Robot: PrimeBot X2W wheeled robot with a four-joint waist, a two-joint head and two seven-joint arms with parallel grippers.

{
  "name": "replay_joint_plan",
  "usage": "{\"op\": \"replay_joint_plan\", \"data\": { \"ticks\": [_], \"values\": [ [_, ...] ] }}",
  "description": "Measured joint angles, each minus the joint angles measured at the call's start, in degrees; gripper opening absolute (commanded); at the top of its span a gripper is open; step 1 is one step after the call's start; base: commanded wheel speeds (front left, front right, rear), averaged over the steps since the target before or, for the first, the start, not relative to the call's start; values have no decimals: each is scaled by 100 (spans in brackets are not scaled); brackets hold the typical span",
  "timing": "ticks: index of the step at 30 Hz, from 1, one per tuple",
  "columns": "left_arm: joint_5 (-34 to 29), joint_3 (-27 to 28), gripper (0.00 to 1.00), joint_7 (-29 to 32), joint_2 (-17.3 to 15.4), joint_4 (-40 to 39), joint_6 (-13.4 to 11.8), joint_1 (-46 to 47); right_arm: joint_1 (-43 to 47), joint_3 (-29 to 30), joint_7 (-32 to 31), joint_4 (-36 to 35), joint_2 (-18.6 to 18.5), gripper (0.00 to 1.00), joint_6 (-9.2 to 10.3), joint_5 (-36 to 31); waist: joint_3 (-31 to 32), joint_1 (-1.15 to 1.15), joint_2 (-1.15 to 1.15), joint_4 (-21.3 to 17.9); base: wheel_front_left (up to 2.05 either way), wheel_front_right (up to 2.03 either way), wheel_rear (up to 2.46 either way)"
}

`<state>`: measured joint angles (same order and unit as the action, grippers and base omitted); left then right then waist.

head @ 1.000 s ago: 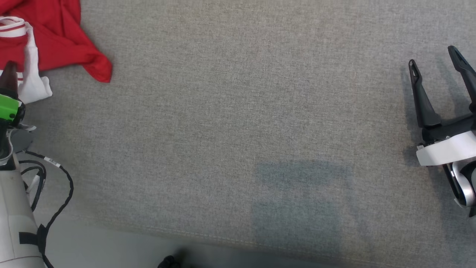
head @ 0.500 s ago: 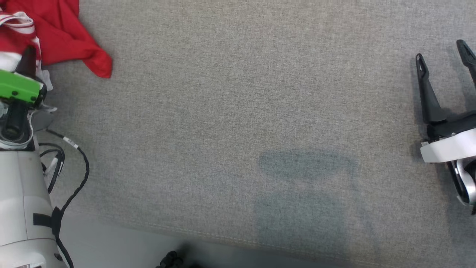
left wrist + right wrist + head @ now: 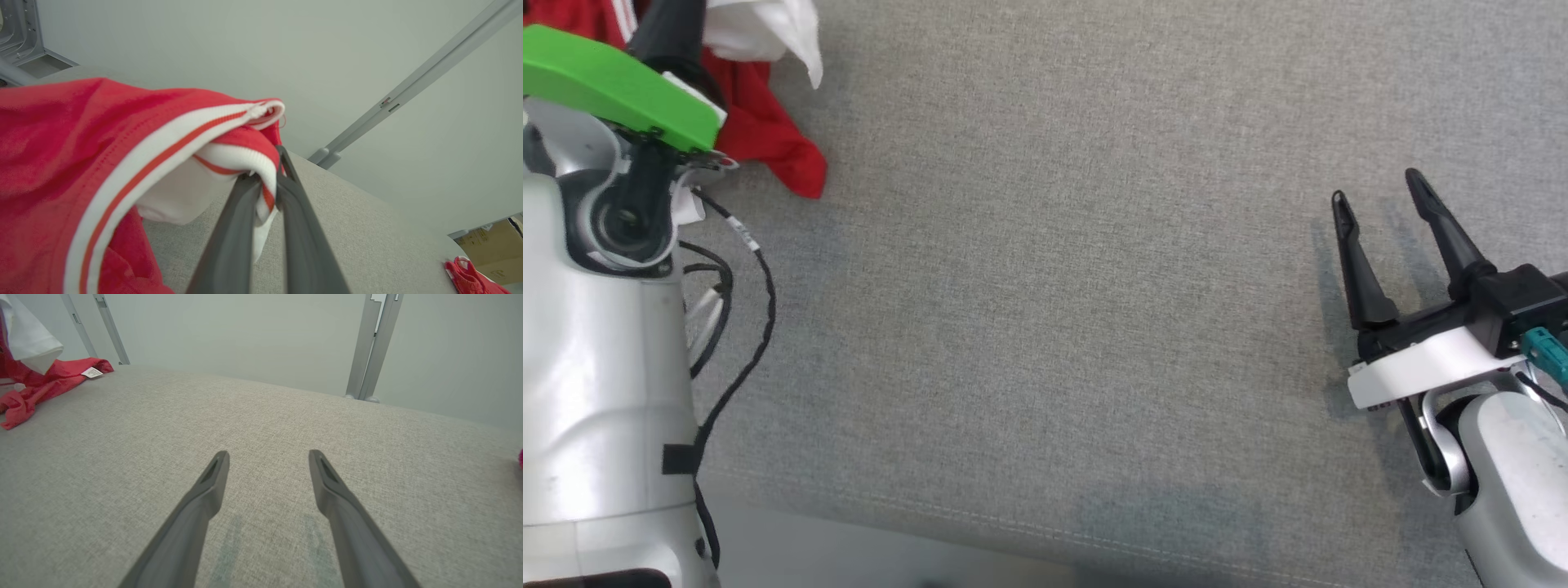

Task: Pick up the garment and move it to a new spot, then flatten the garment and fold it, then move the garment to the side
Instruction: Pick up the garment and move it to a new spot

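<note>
The garment (image 3: 81, 143) is red cloth with a white ribbed band that carries one thin red stripe, and a plain white part shows under the band. The two fingers of the left claw (image 3: 267, 175) pinch this band at a folded corner, so this edge is lifted and hangs in a loose arch to the left of the fingers. The rest of the red cloth lies crumpled on the grey surface (image 3: 261, 416) near that claw, with a small white label (image 3: 92, 372) facing up. The garment is well apart from the right claw (image 3: 267, 457), far to its left.
</note>
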<state>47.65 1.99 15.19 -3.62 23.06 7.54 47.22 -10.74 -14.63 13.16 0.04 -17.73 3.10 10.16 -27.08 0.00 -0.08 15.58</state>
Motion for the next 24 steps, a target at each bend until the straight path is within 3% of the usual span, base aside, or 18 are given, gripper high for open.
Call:
{"op": "replay_joint_plan", "data": {
  "ticks": [4, 8, 14, 17, 20, 24],
  "values": [
    [0, -647, 0, 232, 167, -444, 0, -221, 20, -94, 51, 141, 218, 100, 1, 52, 251, 0, 0, -70, 0, 0, 0],
    [225, -1631, 0, 494, 314, -1045, -5, -526, 47, -186, 78, 257, 430, 100, 9, 65, 461, 0, 0, -226, 0, 0, 0],
    [615, -3038, 0, 850, 282, -1755, -5, -929, 57, -241, 118, 388, 676, 100, 53, 98, 719, 0, 0, -601, 0, 0, 0],
    [821, -3474, 0, 888, 247, -2119, -8, -1018, 80, -246, 119, 443, 748, 100, 56, 101, 842, 0, 0, -813, 0, 0, 0],
    [1475, -3923, 0, 805, 188, -2668, -8, -1027, 116, -253, 120, 539, 834, 100, 59, 101, 962, 0, 0, -1034, 0, 0, 0],
    [1916, -4234, 0, 634, 172, -3293, -8, -1026, 238, -298, 125, 624, 917, 100, 57, 102, 1124, 0, 0, -1331, 0, 0, 0]
  ]
}}
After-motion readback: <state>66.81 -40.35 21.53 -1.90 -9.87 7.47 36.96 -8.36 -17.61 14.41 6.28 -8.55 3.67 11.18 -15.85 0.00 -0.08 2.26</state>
